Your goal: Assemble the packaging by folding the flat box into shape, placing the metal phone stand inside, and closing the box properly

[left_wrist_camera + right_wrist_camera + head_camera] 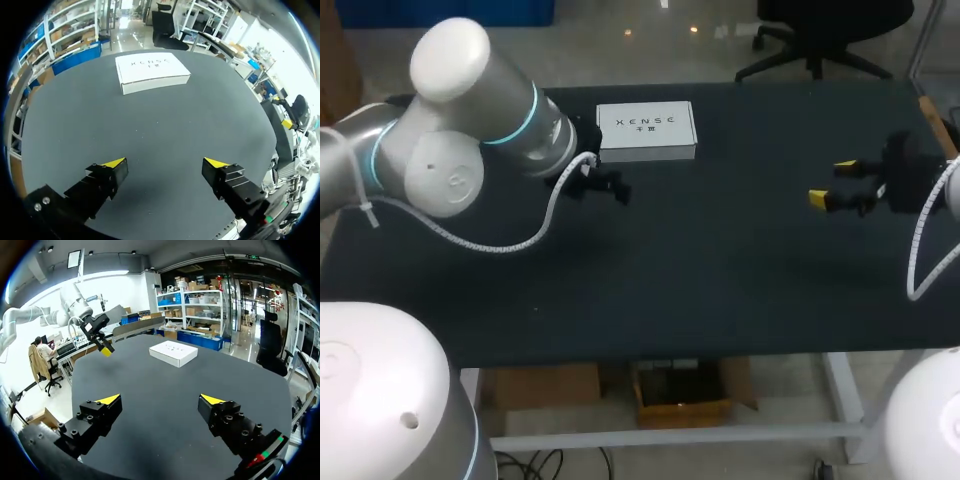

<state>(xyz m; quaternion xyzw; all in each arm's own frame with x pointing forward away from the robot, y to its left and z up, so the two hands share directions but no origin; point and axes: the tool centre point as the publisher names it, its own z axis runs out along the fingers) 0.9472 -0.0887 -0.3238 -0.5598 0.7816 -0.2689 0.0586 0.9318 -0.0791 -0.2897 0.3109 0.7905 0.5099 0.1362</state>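
The white box (646, 131) lies flat on the far side of the desk (720, 260), apparently closed. It is well ahead of the left gripper (165, 162), whose fingers are spread and empty. The right gripper (833, 183), well apart from the box, is likewise released.

**Closed white box (646, 131) lying at the far side**

The white box is lying flat on the black table (720, 250), already folded into a shallow rectangular shape with its lid shut. It is showing small dark print on top, resting near the far edge, left of the middle, nothing touching it.
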